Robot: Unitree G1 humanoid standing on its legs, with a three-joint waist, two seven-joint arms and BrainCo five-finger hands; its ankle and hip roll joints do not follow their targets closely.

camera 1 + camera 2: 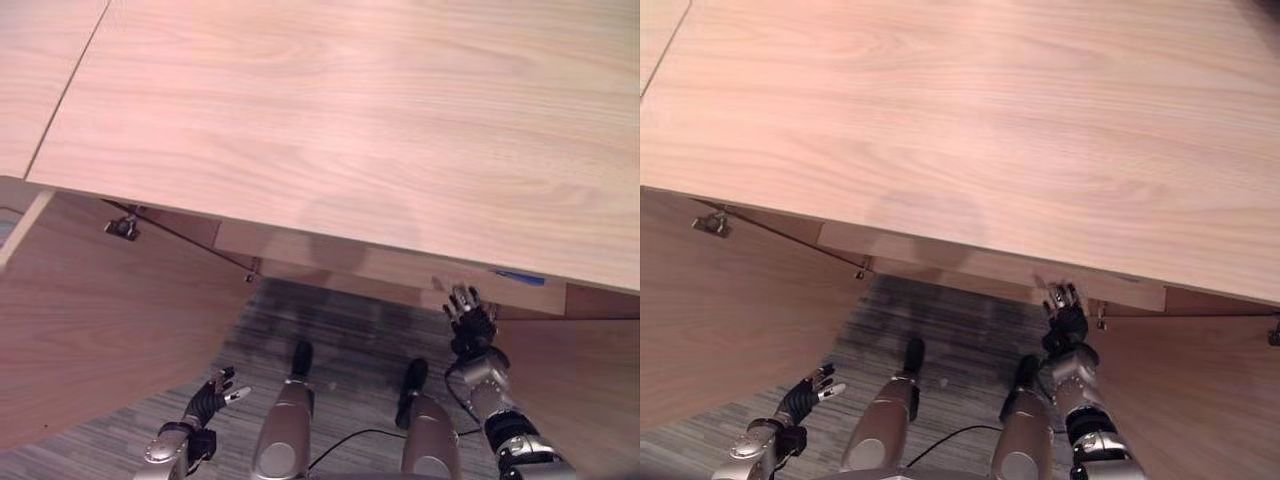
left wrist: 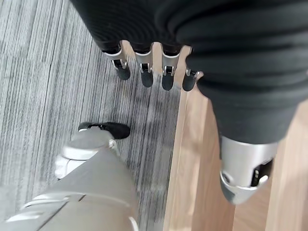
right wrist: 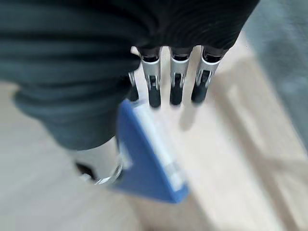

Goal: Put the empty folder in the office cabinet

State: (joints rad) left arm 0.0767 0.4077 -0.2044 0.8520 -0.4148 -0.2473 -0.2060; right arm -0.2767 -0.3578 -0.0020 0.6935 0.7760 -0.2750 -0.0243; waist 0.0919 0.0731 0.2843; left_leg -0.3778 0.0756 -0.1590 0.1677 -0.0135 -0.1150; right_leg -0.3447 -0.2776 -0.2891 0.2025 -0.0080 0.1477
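The blue folder [image 3: 144, 163] stands on edge on a pale wooden shelf inside the cabinet, close against my right hand [image 3: 175, 82] between the thumb and the straight fingers. From the head, only a blue sliver of the folder [image 1: 520, 277] shows under the cabinet top [image 1: 350, 120]. My right hand [image 1: 472, 322] reaches up to the shelf's front edge [image 1: 400, 268], fingers straight and not curled round the folder. My left hand [image 1: 212, 397] hangs low at the left over the carpet, fingers relaxed and holding nothing.
The cabinet's left door [image 1: 100, 320] stands swung open beside my left hand, with a hinge [image 1: 122, 228] near its top. The right door [image 1: 590, 380] is open at the right. Grey striped carpet [image 1: 340, 330] lies between the doors.
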